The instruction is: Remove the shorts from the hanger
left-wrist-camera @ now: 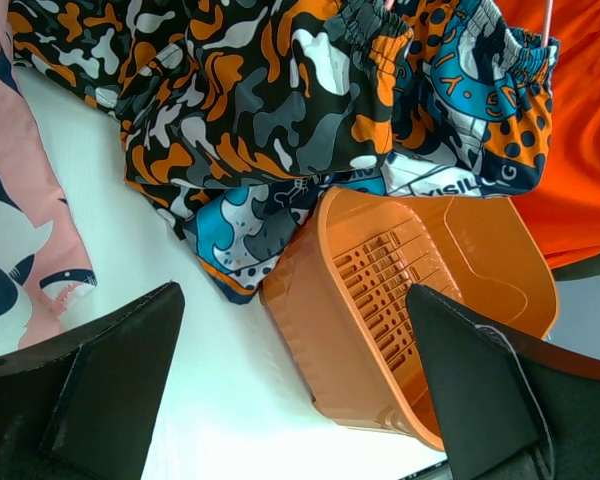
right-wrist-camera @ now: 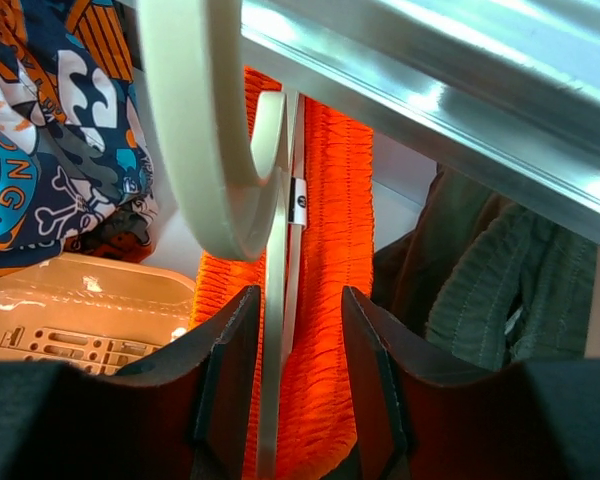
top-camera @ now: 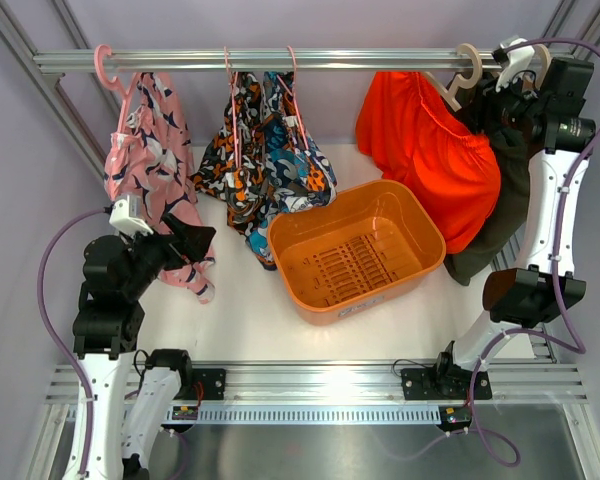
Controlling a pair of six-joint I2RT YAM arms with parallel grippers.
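Pale purple-grey walls (top-camera: 310, 20) close in the space, with a metal frame running along them. A white table (top-camera: 250, 320) fills the floor of it, and a silver rail (top-camera: 280, 60) crosses the far end.

The shorts all hang from that rail. Bright orange-red shorts (top-camera: 430, 150) are the largest, and dark olive shorts (top-camera: 500, 220) are tucked just behind them on the right. A bunch of blue, orange and black printed shorts (top-camera: 265, 150) hangs mid-rail. Pink printed shorts (top-camera: 145, 170) hang from a pink hanger (top-camera: 105, 65) on the left.

An orange basket (top-camera: 370, 303) sits on the table between the printed bunch and the orange-red pair.

The left gripper (left-wrist-camera: 292, 298) hangs low beside the pink shorts, its jaws spread wide and holding nothing. The right gripper (right-wrist-camera: 300, 291) is up at the rail. Its jaws are narrow, set either side of the thin stem of a cream hanger (right-wrist-camera: 190, 120) – a sliver of orange cloth shows between stem and one finger.
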